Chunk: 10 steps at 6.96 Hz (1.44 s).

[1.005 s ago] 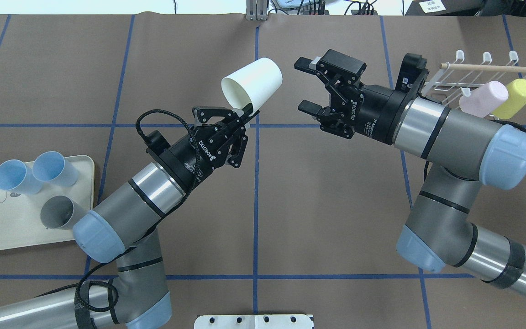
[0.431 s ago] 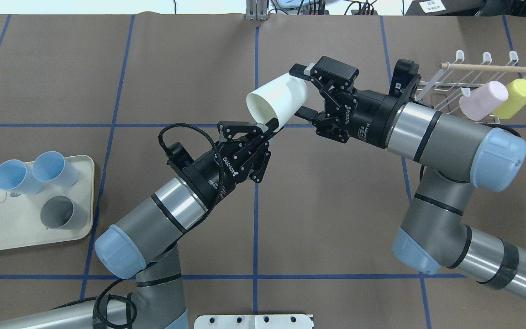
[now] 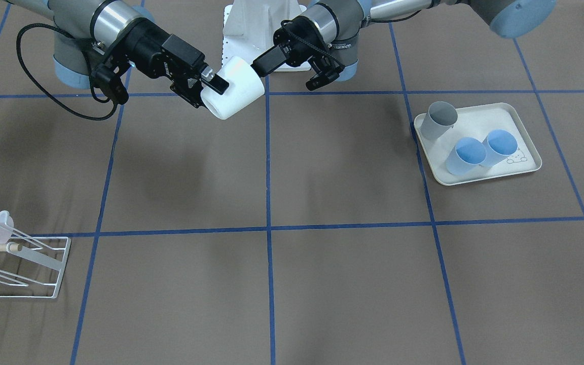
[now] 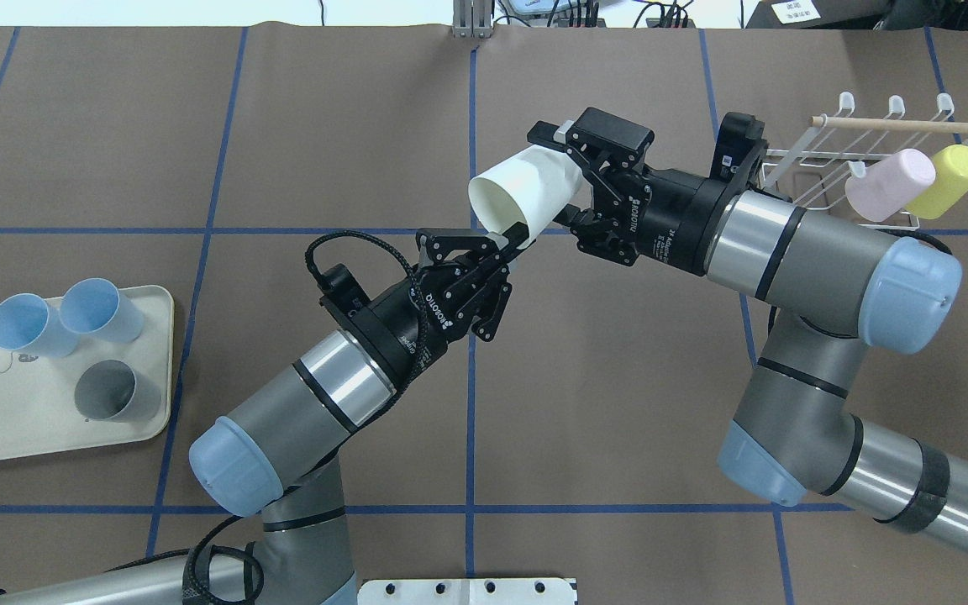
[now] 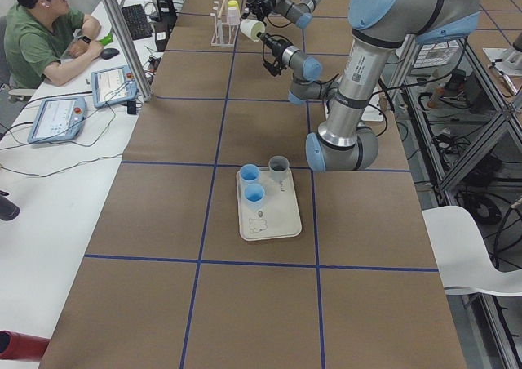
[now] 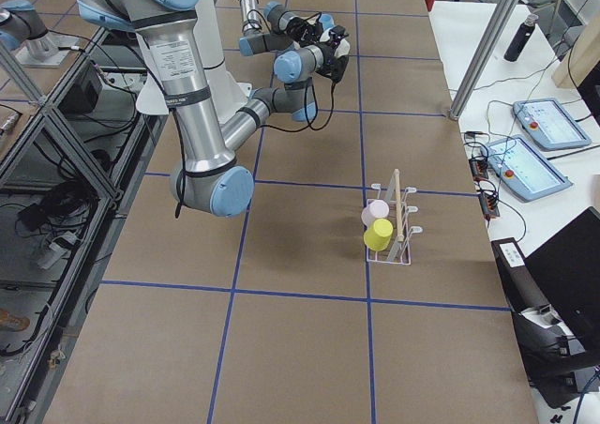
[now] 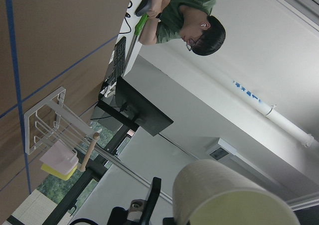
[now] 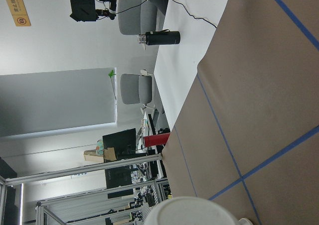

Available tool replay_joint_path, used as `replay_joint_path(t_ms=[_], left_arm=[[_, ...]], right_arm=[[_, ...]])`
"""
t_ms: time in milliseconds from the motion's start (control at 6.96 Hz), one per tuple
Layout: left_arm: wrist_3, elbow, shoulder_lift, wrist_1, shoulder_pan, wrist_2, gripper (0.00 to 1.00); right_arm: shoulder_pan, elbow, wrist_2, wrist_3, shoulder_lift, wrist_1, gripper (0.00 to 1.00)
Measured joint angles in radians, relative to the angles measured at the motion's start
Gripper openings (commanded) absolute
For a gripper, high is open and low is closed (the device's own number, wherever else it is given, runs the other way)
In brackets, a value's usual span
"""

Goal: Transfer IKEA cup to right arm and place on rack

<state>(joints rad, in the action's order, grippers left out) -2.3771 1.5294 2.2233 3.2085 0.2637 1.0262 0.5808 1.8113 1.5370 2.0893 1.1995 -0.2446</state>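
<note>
IKEA cup (image 4: 526, 195): white, held clear of the table (image 4: 618, 378) near its middle, just right of the centre blue line (image 4: 470, 403) in the overhead view, on its side with the mouth toward the left arm (image 4: 324, 395). Carried rightward over the last second; previously left of that line.

Left gripper (image 4: 514, 241): pinching the cup's rim, one finger inside the mouth, one outside. Advanced right with the cup since the earlier frames.

Right gripper (image 4: 561, 178): spread wide, fingers straddling the cup's closed end, one on each side. Well apart from the cup a second ago; gap since closed. Firm contact not confirmable.

Containers, left to right. Tray (image 4: 22, 420): cream, at the table's left edge, carrying two blue cups (image 4: 22, 328) side by side plus a grey cup (image 4: 114, 392) just beside them; all three standing mouth up and empty. Grey cup partly hidden behind the left arm's elbow a second ago, now fully exposed. IKEA cup: interior open to view, empty. Rack (image 4: 824, 164): white wire, far right of the table, wooden dowel (image 4: 904, 125) across its top; pink cup (image 4: 891, 183) and yellow cup (image 4: 946, 181) hung side by side on it, closed ends outward. Tray, rack and their cups in the same places as before.
</note>
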Motion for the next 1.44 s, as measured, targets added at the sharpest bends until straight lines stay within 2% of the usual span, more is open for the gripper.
replay_joint_path(t_ms=[287,431,575,1005,1436], left_arm=[[0.002,-0.011,0.008,-0.001,-0.003,0.000,0.00],[0.003,-0.017,0.008,0.000,-0.004,0.000,0.56],[0.004,-0.020,0.010,-0.001,-0.004,0.004,1.00],[0.037,-0.017,0.019,0.001,0.003,0.009,1.00],[0.094,-0.014,0.013,0.005,0.009,0.016,1.00]], right_arm=[[-0.001,-0.007,0.000,0.000,-0.003,0.000,0.01],[-0.001,-0.010,0.001,-0.002,-0.003,0.000,0.00],[-0.001,-0.016,0.002,-0.008,-0.003,0.002,0.00],[0.010,-0.030,-0.012,-0.049,-0.004,0.001,0.00],[0.124,-0.054,-0.044,-0.129,0.021,-0.008,0.00]])
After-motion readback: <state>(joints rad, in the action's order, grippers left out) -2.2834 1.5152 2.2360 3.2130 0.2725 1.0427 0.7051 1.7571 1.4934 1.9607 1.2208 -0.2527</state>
